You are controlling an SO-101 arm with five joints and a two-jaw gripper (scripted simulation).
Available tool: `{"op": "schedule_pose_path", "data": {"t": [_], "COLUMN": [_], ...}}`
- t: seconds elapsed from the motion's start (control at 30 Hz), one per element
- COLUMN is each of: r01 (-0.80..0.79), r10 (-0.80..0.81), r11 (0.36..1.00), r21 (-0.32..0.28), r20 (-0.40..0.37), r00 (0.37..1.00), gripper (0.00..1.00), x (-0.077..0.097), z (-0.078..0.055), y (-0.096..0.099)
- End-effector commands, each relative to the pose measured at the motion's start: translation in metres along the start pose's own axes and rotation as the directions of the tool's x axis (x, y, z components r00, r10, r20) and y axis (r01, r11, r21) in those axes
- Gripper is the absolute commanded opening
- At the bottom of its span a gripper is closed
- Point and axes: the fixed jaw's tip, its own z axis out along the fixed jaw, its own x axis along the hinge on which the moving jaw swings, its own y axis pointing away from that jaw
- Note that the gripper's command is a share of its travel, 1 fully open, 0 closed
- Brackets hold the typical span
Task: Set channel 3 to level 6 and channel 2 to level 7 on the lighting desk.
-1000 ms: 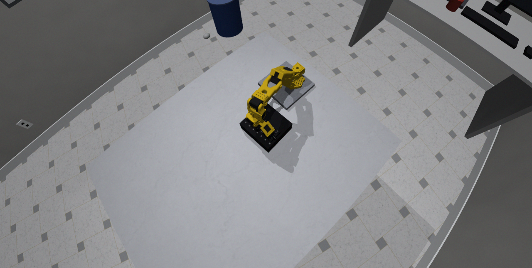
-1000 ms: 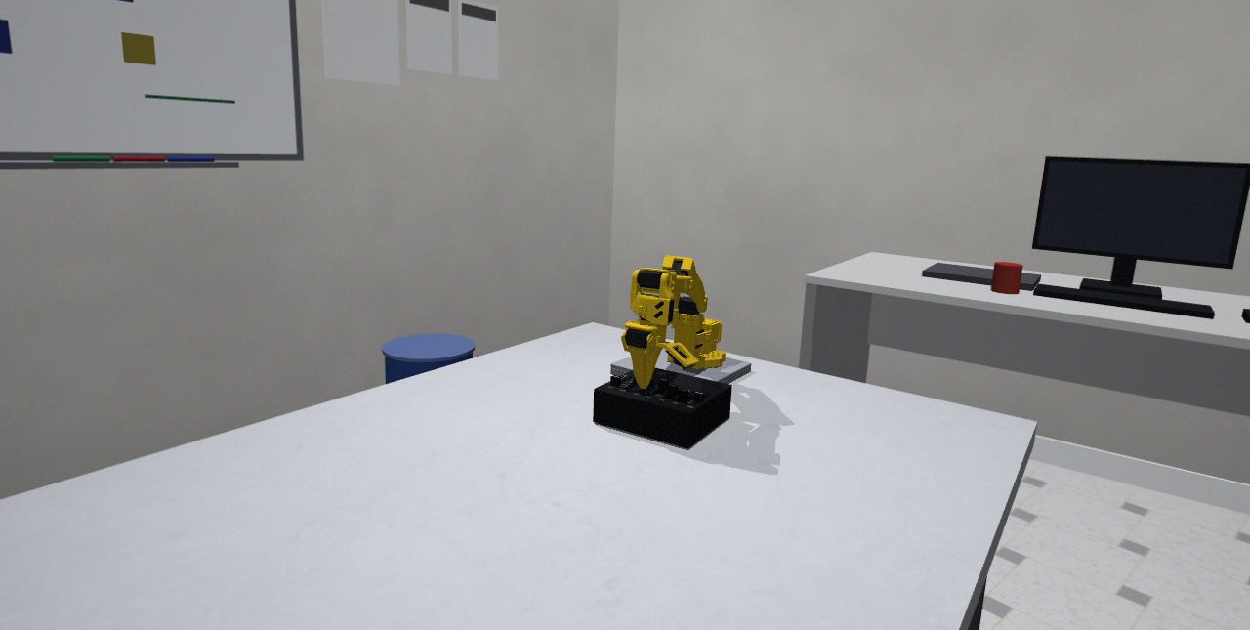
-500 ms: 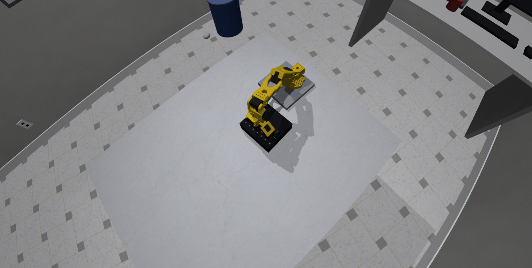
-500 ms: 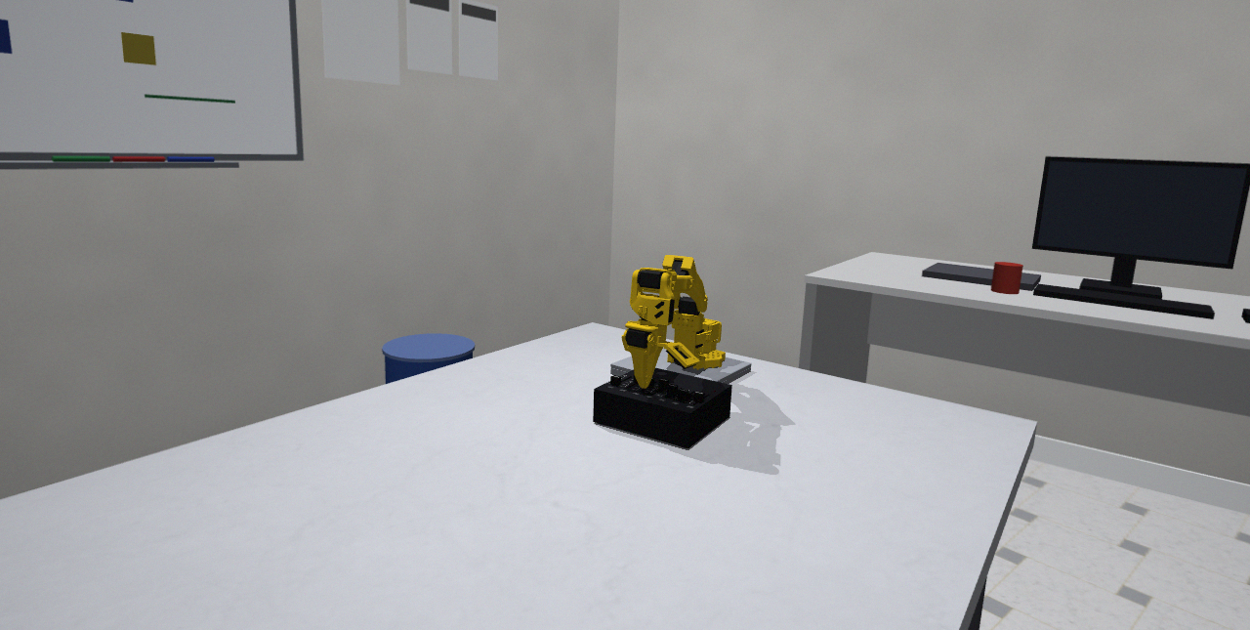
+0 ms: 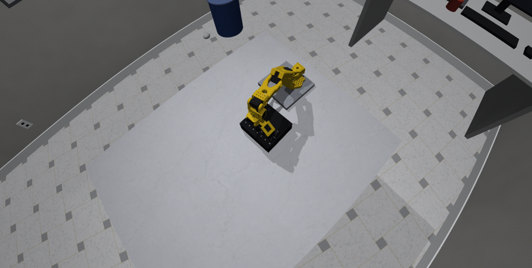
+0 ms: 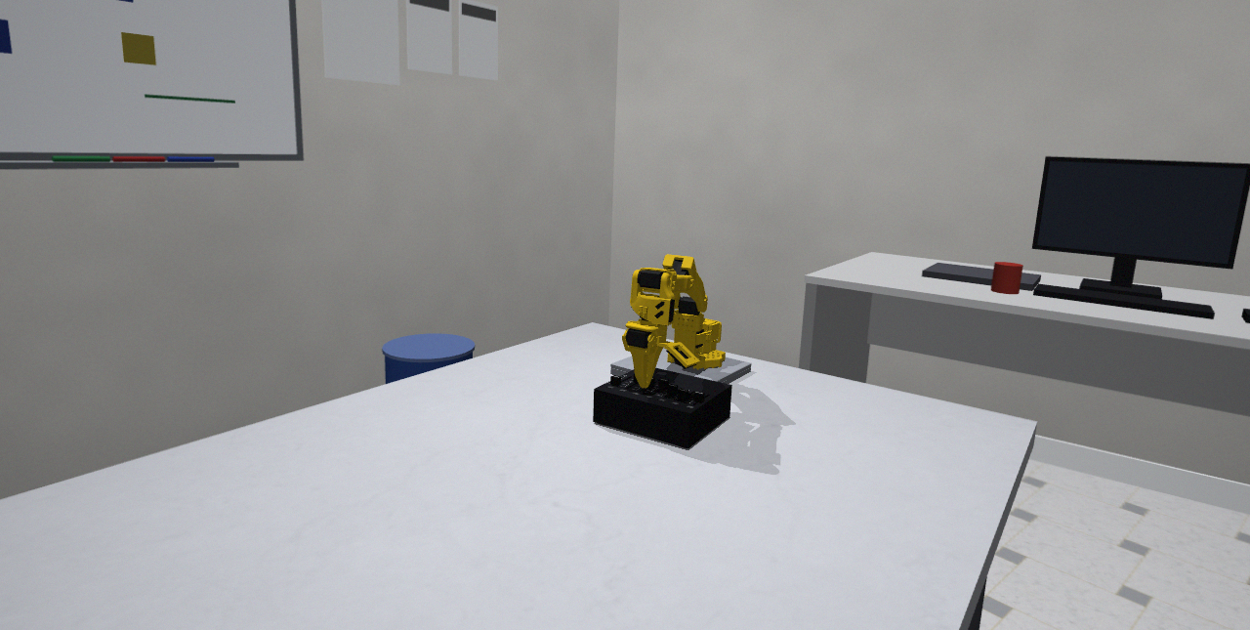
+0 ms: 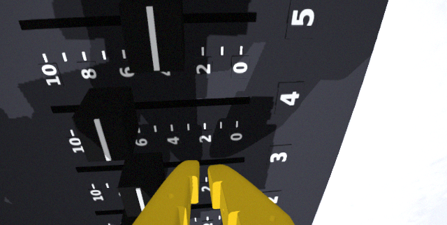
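The black lighting desk [image 5: 282,120] [image 6: 642,419] [image 7: 335,40] lies in front of the arm's base. My gripper [image 5: 255,124] [image 6: 645,384] [image 7: 203,168] is shut and holds nothing; its tips are low over the panel, on the 0 side of the channel 3 fader [image 7: 144,169]. That fader stands around 6 to 7, its lower part hidden by a finger, so its exact level is unclear. The channel 2 slot [image 7: 109,212] shows at the bottom of the wrist view; its cap is hidden.
In the wrist view, the channel 4 fader [image 7: 108,107] stands near 8 and the channel 5 fader [image 7: 169,38] between 4 and 5. The arm's grey base plate [image 5: 287,103] [image 6: 738,366] is behind the desk. A blue bin [image 5: 227,17] [image 6: 428,357] stands beyond the table.
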Motion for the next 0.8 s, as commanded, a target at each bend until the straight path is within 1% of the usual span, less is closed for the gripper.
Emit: {"op": "schedule_pose_path", "data": {"t": [0.0, 0.33, 0.4, 0.63, 0.77], "r01": [0.013, 0.012, 0.012, 0.011, 0.011], "r10": [-0.014, -0.012, -0.012, -0.011, -0.011], "r11": [0.996, 0.999, 0.999, 1.0, 1.0], "r21": [-0.085, -0.038, -0.038, 0.0, 0.011], "r20": [-0.015, -0.005, -0.005, 0.003, 0.005], "r00": [1.0, 1.0, 1.0, 1.0, 1.0], "gripper": [0.0, 0.0, 0.0, 0.0, 0.0], "x": [-0.003, -0.003, -0.003, -0.002, -0.002], "z": [0.012, 0.013, 0.013, 0.014, 0.014], "y": [0.013, 0.002, 0.002, -0.006, -0.008]}}
